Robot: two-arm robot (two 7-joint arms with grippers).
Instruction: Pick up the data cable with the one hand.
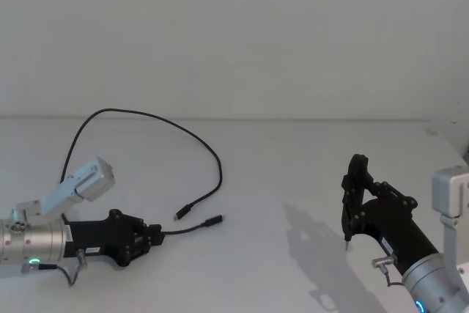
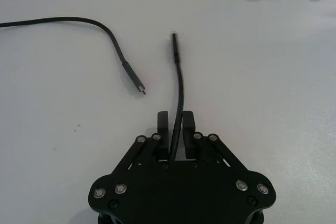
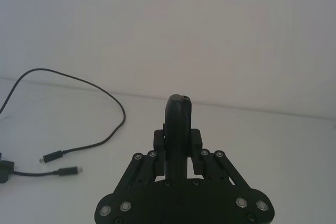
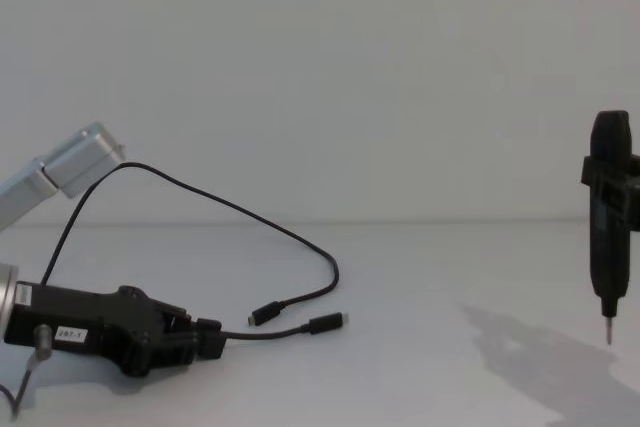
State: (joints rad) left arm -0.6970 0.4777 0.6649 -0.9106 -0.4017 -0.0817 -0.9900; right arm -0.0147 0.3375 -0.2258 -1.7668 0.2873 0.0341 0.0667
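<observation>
- The counter (image 1: pixel 293 174) is a plain white surface that runs back to a bare white wall (image 1: pixel 234 34). A broad stretch of bare counter lies between the two arms.
- The left pincer (image 1: pixel 155 235) lies low, at or just above the counter on the robot's left, pointing toward the robot's right. Its fingers are narrowed onto the data cable (image 1: pixel 146 115), which runs between them in the left wrist view.
- A short length of cable sticks out past the fingertips, long axis roughly in line with the pincer, and ends in the held-end plug (image 1: pixel 214 220). I cannot tell whether that plug touches the counter.
- The rest of the cable rises in a wide arc behind the left arm, sweeps toward the wall and right, then curls back down.
- Its free plug (image 1: pixel 183 213) lies on the counter just beside the held-end plug, apart from it, tip toward the pincer.
- The right pincer (image 1: pixel 353 185) is raised on the robot's right, well apart from the cable. It is clamped on a pen-shaped tool (image 4: pixel 608 247) that stands upright, metal tip down, clear of the counter.
</observation>
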